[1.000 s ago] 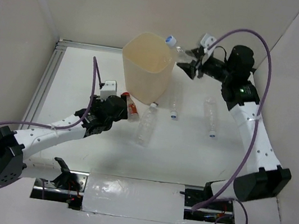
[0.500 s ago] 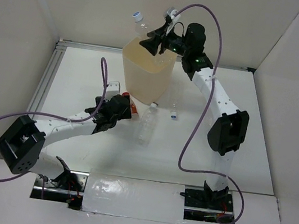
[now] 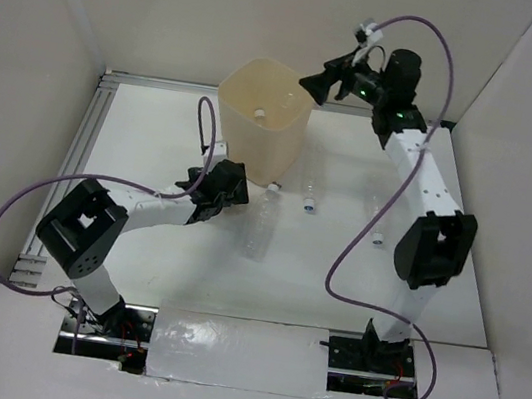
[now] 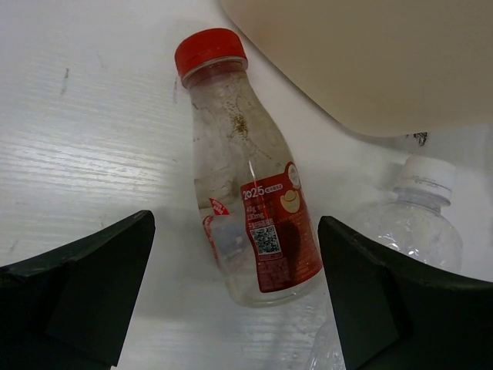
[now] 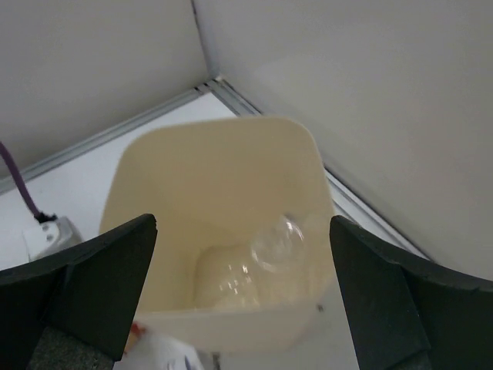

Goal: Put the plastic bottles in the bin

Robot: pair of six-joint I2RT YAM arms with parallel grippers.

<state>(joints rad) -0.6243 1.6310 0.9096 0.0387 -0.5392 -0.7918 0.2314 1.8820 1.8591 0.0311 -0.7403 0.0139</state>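
Between pale walls, the white counter (image 3: 144,140) has the bin (image 3: 261,123) at the middle of its far edge with a clear bottle (image 5: 269,240) inside. My right gripper (image 5: 243,223) hangs empty over the rim, jaws wide apart. My left gripper (image 4: 235,231), also spread, straddles the red-capped bottle (image 4: 245,193) lying just on the bin's near side, so I judge the next move is to lower and close on it; its red label reads "2025" above a QR code.
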